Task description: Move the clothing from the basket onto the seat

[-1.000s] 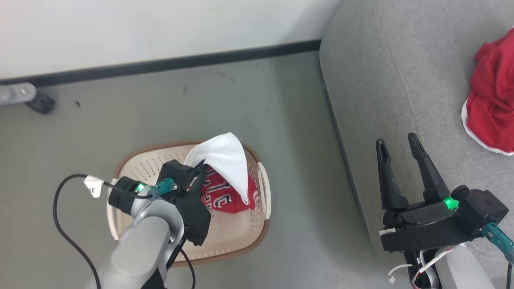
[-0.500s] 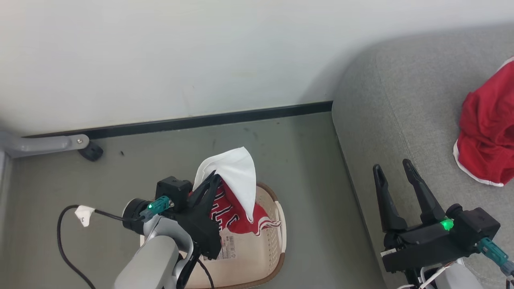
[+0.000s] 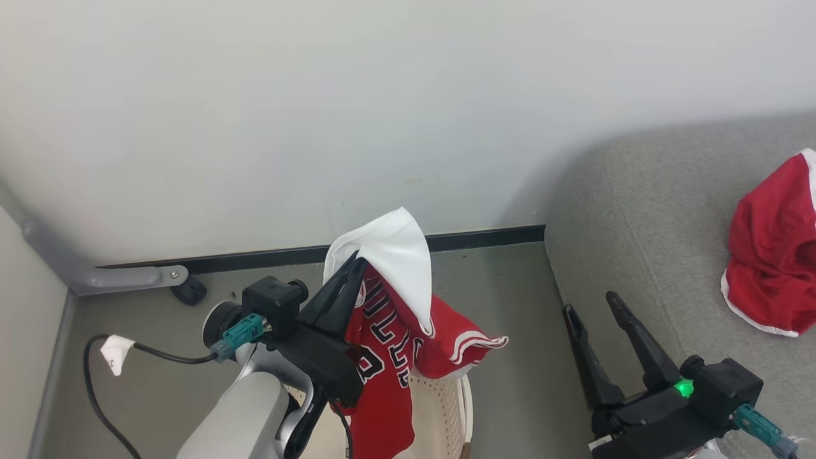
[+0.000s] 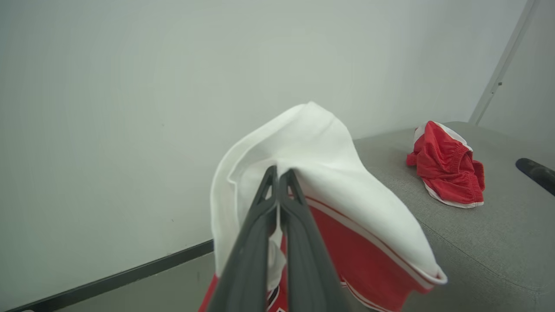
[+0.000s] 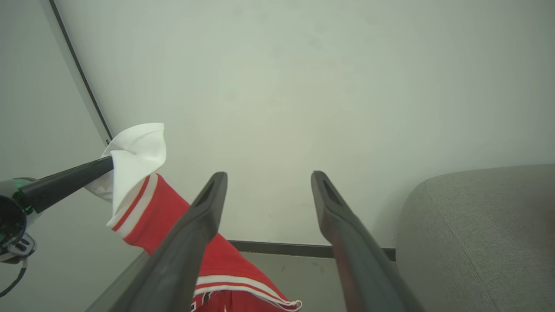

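Head view shows basket (image 3: pixel 441 415) beneath clothing (image 3: pixel 384 331) the left end effector (image 3: pixel 352 265) pinches, right end effector (image 3: pixel 591 304) spread wide.

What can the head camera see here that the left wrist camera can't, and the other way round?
Head view adds: the basket beneath the hanging jersey, and the left arm's cable.
Left wrist view adds: a pale strip running up the wall beyond the seat.
Both: the left gripper shut on the jersey, the seat, the red garment lying on it, and the black skirting.
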Robot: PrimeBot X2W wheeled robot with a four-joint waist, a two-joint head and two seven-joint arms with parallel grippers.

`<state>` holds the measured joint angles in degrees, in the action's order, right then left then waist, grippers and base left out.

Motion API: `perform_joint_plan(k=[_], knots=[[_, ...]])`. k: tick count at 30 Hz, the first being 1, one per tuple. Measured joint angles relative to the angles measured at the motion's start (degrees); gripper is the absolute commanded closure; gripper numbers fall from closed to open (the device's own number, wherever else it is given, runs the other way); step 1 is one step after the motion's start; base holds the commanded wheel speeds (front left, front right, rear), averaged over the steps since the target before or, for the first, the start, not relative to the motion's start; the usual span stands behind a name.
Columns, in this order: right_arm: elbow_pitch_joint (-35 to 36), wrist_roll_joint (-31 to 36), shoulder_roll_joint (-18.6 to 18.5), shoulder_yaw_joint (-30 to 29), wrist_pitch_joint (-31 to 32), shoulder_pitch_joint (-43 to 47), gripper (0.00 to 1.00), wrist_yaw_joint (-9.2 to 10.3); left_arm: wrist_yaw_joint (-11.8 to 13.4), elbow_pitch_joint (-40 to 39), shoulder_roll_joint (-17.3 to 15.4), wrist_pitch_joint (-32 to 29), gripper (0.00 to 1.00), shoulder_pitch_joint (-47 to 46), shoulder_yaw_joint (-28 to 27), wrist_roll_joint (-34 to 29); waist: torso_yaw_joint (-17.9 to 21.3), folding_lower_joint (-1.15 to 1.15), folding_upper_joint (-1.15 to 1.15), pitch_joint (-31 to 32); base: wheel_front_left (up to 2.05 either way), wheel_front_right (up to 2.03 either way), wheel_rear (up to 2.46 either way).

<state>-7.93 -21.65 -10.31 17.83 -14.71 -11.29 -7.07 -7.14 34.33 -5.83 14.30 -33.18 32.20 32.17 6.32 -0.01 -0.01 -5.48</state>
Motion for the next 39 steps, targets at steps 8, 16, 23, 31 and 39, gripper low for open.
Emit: perform_joint_plan(k=[8, 16, 23, 31, 39], knots=[[0.5, -0.8, -1.5, 3.9, 0.0, -0.1, 0.0, 0.0, 0.2, -6.9, -1.2, 0.0, 1.0, 0.3, -0.5, 0.0, -0.7, 0.01, 0.0, 1.0, 0.0, 0.0, 0.0], [-1.3, -0.7, -6.4, 10.6, 1.9, -4.2, 0.0, 0.0, 1.2, -12.4, -1.7, -1.9, 1.0, 0.5, -0.8, 0.1, -0.9, 0.01, 0.01, 0.6, 0.0, 0.0, 0.0], [-3.5, -0.4, -11.0, 18.5, 4.1, -9.1, 0.0, -0.01, 1.9, -15.6, -1.1, -4.1, 1.0, 0.1, -0.9, 0.5, -1.4, 0.01, 0.01, 0.3, 0.0, 0.0, 0.0], [-8.1, 0.1, -13.2, 24.9, 5.4, -11.9, 0.0, -0.02, 2.6, -19.1, -0.4, -6.4, 1.0, -1.7, -0.9, 2.2, -3.2, 0.01, 0.01, 0.1, 0.0, 0.0, 0.0], [-14.5, 0.8, -12.9, 27.1, 5.6, -14.9, 0.0, -0.07, 2.6, -21.2, 0.1, -8.2, 1.0, -1.9, -0.2, 2.8, -5.0, 0.01, 0.01, 0.3, 0.0, 0.0, 0.0]])
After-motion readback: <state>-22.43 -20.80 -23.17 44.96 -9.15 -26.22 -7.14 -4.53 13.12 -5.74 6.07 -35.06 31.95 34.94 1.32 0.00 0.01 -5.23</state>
